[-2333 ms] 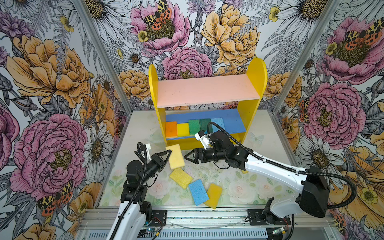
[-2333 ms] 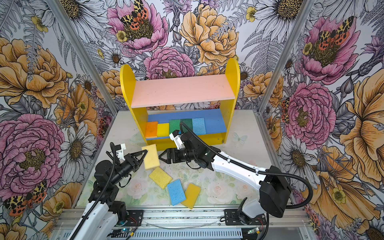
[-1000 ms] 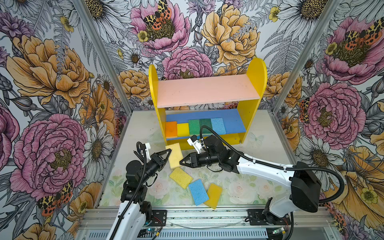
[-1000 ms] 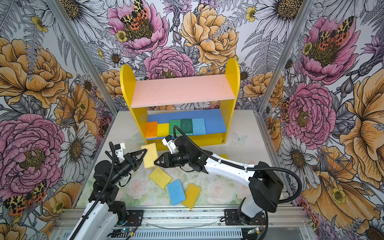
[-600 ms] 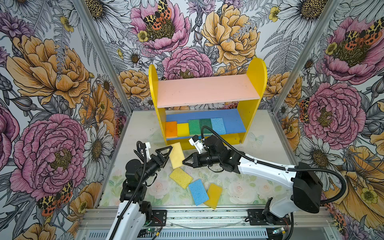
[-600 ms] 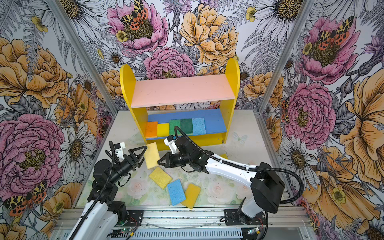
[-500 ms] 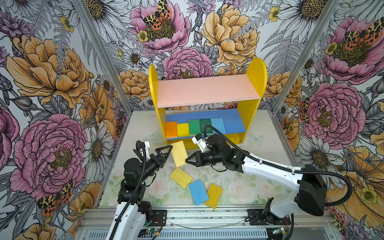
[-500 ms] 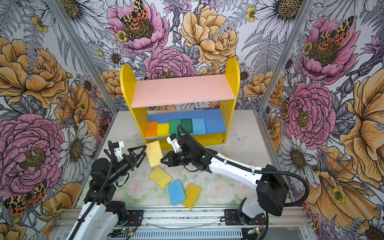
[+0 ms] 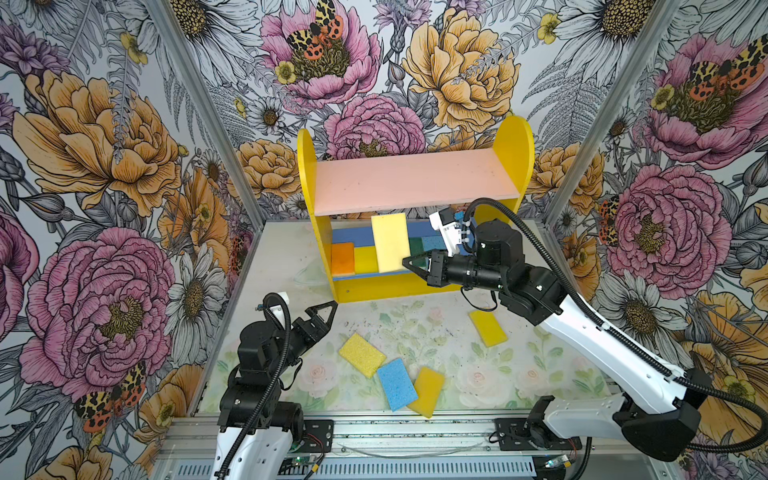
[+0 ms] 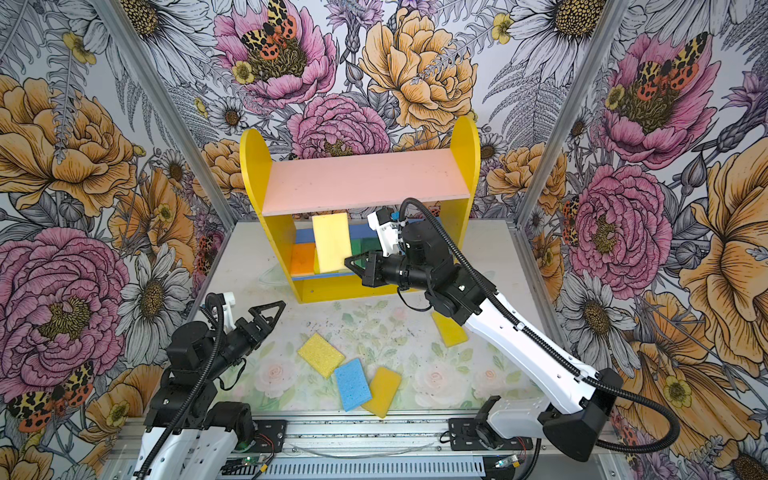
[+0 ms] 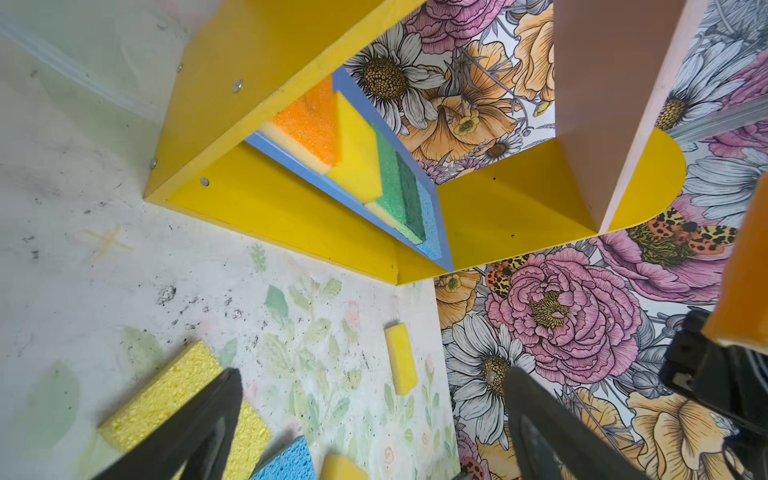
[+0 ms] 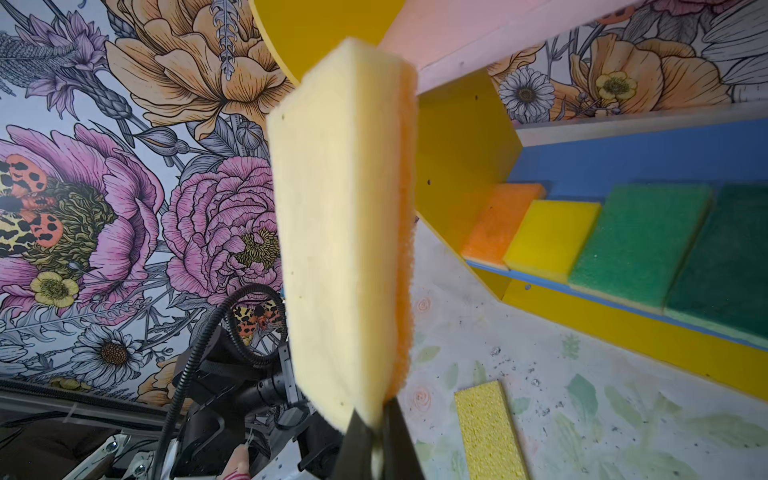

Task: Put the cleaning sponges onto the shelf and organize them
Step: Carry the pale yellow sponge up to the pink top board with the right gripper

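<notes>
Handover done: our left gripper now gapes empty, while our right gripper clamps the pale yellow rectangular foam sponge before the yellow-sided shelf.

The left pincer is spread wide above the surface, where a porous yellow sponge, a blue sponge and a smooth yellow sponge are laid. Five sponges are lined along the shelf's blue board; an orange-faced sponge is gripped by the right pincer.
</notes>
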You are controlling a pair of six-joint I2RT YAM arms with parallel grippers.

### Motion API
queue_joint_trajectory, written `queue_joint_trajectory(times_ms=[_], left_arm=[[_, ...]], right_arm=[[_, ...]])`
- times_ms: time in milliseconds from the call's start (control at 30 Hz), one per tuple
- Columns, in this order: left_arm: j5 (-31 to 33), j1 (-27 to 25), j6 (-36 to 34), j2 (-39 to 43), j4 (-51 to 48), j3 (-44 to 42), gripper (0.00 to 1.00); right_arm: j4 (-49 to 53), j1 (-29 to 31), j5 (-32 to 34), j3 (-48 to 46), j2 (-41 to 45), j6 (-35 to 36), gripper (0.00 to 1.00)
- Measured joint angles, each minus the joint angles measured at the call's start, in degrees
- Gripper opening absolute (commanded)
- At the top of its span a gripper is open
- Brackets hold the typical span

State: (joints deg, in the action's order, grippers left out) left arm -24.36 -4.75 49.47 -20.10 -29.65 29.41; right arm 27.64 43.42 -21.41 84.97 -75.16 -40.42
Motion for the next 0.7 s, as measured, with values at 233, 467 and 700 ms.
queue_joint_trajectory(times_ms=[233, 467, 700], left_arm=[[-0.3, 0.0, -1.5, -3.1, -1.3, 0.0, 0.99], [-1.2, 0.0, -2.0, -4.3, -2.0, 0.0, 0.99], [-2.3, 0.0, -2.1, -4.4, -2.1, 0.0, 0.99]], right_arm=[[8.0, -0.2, 0.6, 19.9, -13.4, 2.9, 0.07], [12.0, -0.8, -0.2, 40.6, -29.0, 3.4, 0.07], [13.6, -1.5, -1.7, 58.8, -42.1, 0.8, 0.06]])
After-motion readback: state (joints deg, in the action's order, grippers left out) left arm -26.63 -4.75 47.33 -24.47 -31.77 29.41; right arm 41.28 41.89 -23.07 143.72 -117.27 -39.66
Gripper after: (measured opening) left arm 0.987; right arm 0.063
